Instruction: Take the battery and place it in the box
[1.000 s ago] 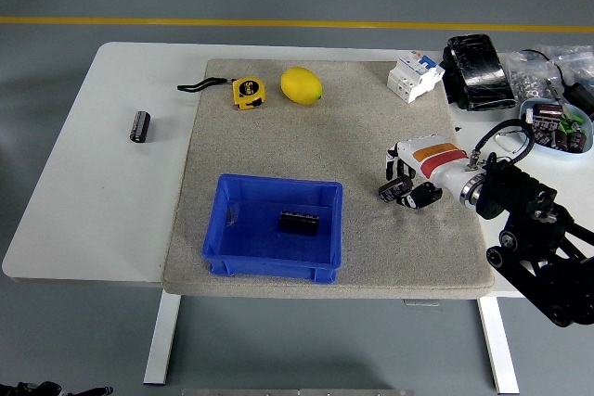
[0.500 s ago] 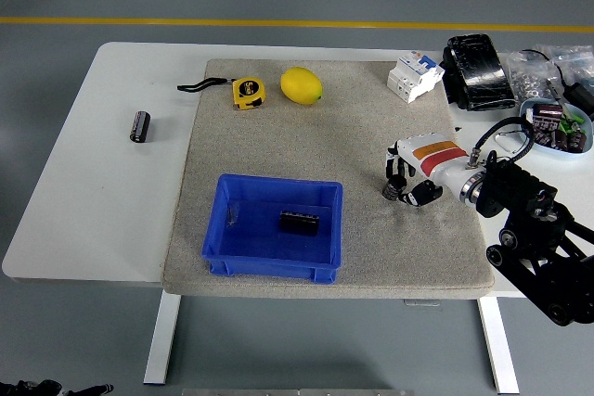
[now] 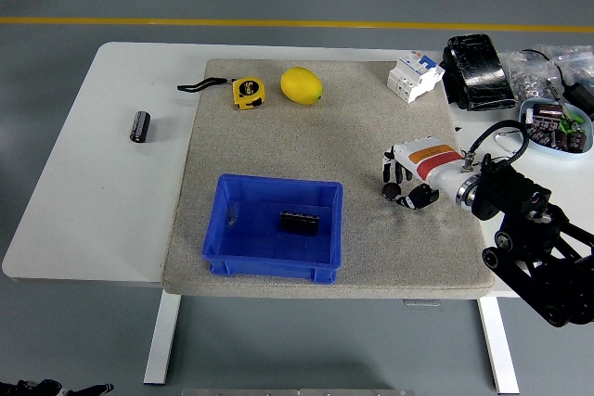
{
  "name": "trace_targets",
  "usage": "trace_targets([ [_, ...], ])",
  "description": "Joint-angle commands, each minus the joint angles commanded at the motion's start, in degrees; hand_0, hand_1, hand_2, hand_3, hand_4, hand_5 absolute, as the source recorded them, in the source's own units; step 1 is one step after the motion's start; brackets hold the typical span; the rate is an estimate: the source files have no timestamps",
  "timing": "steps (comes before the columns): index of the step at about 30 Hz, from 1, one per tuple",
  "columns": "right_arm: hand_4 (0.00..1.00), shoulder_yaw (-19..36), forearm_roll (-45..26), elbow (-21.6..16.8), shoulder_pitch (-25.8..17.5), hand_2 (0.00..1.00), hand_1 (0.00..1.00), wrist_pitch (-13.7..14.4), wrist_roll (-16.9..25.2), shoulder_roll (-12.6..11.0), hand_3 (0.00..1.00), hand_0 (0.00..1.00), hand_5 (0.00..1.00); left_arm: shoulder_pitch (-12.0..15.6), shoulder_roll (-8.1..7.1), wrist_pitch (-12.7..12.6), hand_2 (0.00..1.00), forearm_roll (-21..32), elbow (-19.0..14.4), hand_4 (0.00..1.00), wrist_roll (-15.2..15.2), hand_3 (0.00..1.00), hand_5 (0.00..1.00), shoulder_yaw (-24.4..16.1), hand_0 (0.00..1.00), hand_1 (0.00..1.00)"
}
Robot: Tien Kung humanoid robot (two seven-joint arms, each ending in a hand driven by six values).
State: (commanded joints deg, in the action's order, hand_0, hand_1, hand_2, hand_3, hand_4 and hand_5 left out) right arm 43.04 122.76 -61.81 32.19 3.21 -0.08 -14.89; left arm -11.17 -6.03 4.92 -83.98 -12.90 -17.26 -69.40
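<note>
We are looking down at a white table with a big grey mat lying on it; the right hand is reaching in from the right side and is sitting low over the mat, just to the right of the blue box; its fingers are curling around a small dark battery, and the battery is sitting between the fingers and the thumb, right down by the mat; we are not able to tell if the battery is touching the mat or is just above it; the hand is holding it beside the box, not over it; inside the box a dark battery-like thing is lying flat near the middle; another small dark battery is lying on the bare table, well apart on the left, off the mat; at the far edge of the mat a yellow tape measure is sitting just beside a yellow lemon; a white switch block is sitting at the mat's far right corner, and next to it a black packet is lying on the table; a small dish with more dark batteries is sitting at the right edge.
</note>
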Motion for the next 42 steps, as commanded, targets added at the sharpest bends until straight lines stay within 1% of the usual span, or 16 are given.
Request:
trace_targets([
  [8, 0.916, 0.2, 0.1, 0.0, -0.1, 0.378, 0.331, -0.1, 0.0, -0.2, 0.415, 0.226, 0.008, 0.0, -0.02, 0.0, 0.83, -0.3, 0.0, 0.768, 0.0, 0.701, 0.671, -0.2, 0.792, 0.807],
  [10, 0.916, 0.2, 0.3, -0.3, -0.2, 0.378, 0.331, -0.8, 0.0, -0.4, 0.415, 0.226, 0.008, 0.0, 0.0, 0.0, 0.83, -0.3, 0.0, 0.768, 0.0, 0.701, 0.671, -0.2, 0.792, 0.807],
  [11, 0.855, 0.2, 0.5, -0.5, -0.2, 0.444, 0.395, -1.0, 0.0, -0.5, 0.469, 0.28, 0.028, 0.0, 0.01, 0.0, 0.831, -0.3, 0.0, 0.769, 0.0, 0.701, 0.671, -0.2, 0.793, 0.807],
  [12, 0.855, 0.2, 0.8, -0.7, -0.2, 0.444, 0.395, -1.2, 0.0, -0.6, 0.469, 0.28, 0.028, 0.0, 0.0, 0.0, 0.831, -0.2, 0.0, 0.769, 0.0, 0.701, 0.671, -0.2, 0.793, 0.807],
  [17, 0.855, 1.0, 4.8, -3.5, -0.4, 0.444, 0.395, -4.0, -0.6, -1.5, 0.469, 0.28, 0.028, 0.0, -0.02, 0.0, 0.831, -0.3, 0.0, 0.769, 0.1, 0.701, 0.671, -0.2, 0.793, 0.807],
  [18, 0.635, 1.1, 5.8, -4.2, -0.4, 0.524, 0.478, -4.9, -0.7, -1.8, 0.512, 0.417, 0.147, 0.0, -0.03, 0.0, 0.831, -0.3, 0.0, 0.769, 0.1, 0.701, 0.67, -0.3, 0.792, 0.807],
  [20, 0.635, 0.9, 7.2, -5.3, -0.3, 0.524, 0.478, -6.5, -0.9, -2.2, 0.512, 0.417, 0.147, 0.0, -0.04, 0.0, 0.831, -0.5, 0.0, 0.769, 0.1, 0.701, 0.67, -0.4, 0.792, 0.807],
  [23, 0.635, 0.0, 7.2, -6.2, -0.1, 0.524, 0.478, -7.3, -0.7, -2.7, 0.512, 0.417, 0.147, 0.1, -0.03, 0.0, 0.831, -0.7, 0.0, 0.769, 0.0, 0.701, 0.671, -0.5, 0.792, 0.806],
  [24, 0.671, -0.4, 7.2, -6.4, 0.0, 0.62, 0.562, -7.3, -0.5, -2.8, 0.572, 0.468, 0.153, 0.1, -0.02, 0.0, 0.831, -0.8, 0.0, 0.769, 0.0, 0.701, 0.671, -0.6, 0.792, 0.806],
  [29, 0.671, -3.0, 7.2, -7.1, 0.4, 0.62, 0.562, -6.8, 0.0, -3.1, 0.572, 0.468, 0.153, 0.3, -0.01, 0.1, 0.831, -1.1, 0.0, 0.769, -0.2, 0.701, 0.671, -0.7, 0.792, 0.806],
  [30, 0.727, -3.4, 7.2, -7.2, 0.5, 0.715, 0.627, -6.7, 0.0, -3.1, 0.631, 0.504, 0.172, 0.3, -0.01, 0.1, 0.831, -1.1, 0.0, 0.769, -0.2, 0.7, 0.671, -0.7, 0.792, 0.806],
  [35, 0.727, -5.1, 7.2, -8.5, 1.2, 0.715, 0.627, -6.4, 0.1, -4.0, 0.631, 0.504, 0.172, 0.4, -0.01, 0.2, 0.831, -1.5, -0.1, 0.769, -0.3, 0.7, 0.671, -1.0, 0.792, 0.806],
  [36, 0.744, -5.2, 7.2, -8.6, 1.3, 0.739, 0.658, -6.6, -0.1, -4.2, 0.702, 0.54, 0.164, 0.4, -0.01, 0.2, 0.831, -1.5, -0.1, 0.769, -0.3, 0.701, 0.67, -1.1, 0.79, 0.806],
  [41, 0.744, -3.1, 7.2, -9.4, 1.2, 0.739, 0.658, -8.6, -0.9, -5.1, 0.702, 0.54, 0.164, 0.4, -0.06, 0.2, 0.831, -1.6, -0.1, 0.769, -0.3, 0.701, 0.67, -1.1, 0.79, 0.806],
  [42, 0.79, -2.6, 7.2, -9.6, 1.1, 0.788, 0.708, -9.2, -1.0, -5.3, 0.835, 0.651, 0.144, 0.4, -0.08, 0.2, 0.831, -1.7, -0.1, 0.769, -0.3, 0.702, 0.67, -1.1, 0.791, 0.806],
])
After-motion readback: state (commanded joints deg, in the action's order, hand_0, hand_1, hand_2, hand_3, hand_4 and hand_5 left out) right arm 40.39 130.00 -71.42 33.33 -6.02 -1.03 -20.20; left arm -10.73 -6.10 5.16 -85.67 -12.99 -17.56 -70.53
